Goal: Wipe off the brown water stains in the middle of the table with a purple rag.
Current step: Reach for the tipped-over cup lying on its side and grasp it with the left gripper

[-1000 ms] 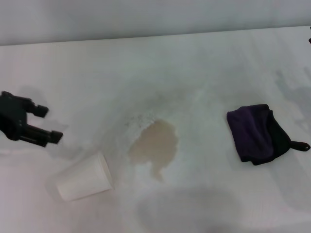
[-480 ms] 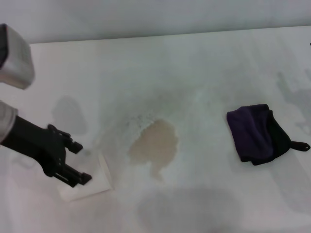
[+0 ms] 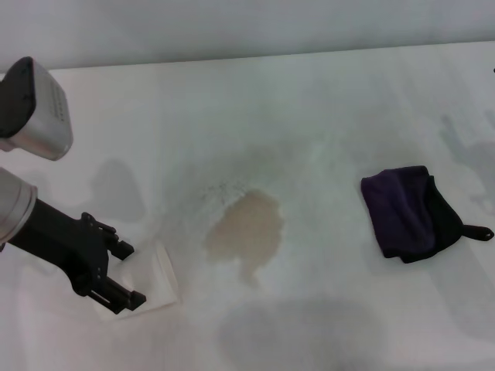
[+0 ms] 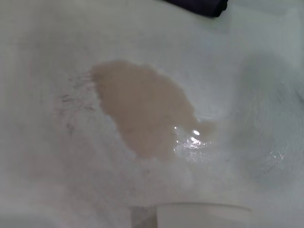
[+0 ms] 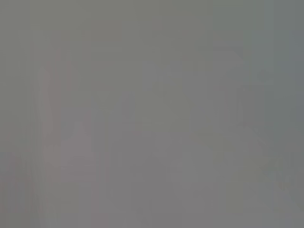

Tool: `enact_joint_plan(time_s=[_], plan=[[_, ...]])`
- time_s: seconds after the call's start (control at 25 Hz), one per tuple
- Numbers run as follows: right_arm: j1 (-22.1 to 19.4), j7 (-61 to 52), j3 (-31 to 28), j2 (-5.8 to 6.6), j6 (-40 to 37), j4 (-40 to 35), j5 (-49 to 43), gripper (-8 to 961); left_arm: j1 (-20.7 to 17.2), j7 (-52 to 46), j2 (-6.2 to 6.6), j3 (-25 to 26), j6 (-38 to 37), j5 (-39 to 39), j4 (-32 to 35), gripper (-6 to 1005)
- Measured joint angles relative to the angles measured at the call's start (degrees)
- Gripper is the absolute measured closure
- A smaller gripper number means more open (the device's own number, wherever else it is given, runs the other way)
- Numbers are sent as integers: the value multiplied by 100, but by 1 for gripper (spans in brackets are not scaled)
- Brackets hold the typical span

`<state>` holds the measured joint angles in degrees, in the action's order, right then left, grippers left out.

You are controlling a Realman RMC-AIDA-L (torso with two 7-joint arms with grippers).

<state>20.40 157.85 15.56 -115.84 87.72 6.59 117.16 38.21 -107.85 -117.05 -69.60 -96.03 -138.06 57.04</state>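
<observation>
The brown water stains pool mid-counter; the purple rag lies untouched well to their right; on the opposite side the left end effector straddles a tipped white paper cup, fingers spread, not visibly clamped; the right end effector is out of view.

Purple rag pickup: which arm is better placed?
Probably the right: the folded dark purple rag lies on the robot's right, while the left gripper is busy at the tipped white paper cup far left.
</observation>
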Motion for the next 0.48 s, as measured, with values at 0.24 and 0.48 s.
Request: enact_joint_plan(time_s=[0.24, 0.48], plan=[[43, 0, 0, 12, -14, -35, 0, 84, -38, 71, -106, -11, 207, -187, -90, 112], [52, 0, 0, 22, -67, -51, -3, 84, -16, 248, -134, -19, 440, -209, -393, 112]])
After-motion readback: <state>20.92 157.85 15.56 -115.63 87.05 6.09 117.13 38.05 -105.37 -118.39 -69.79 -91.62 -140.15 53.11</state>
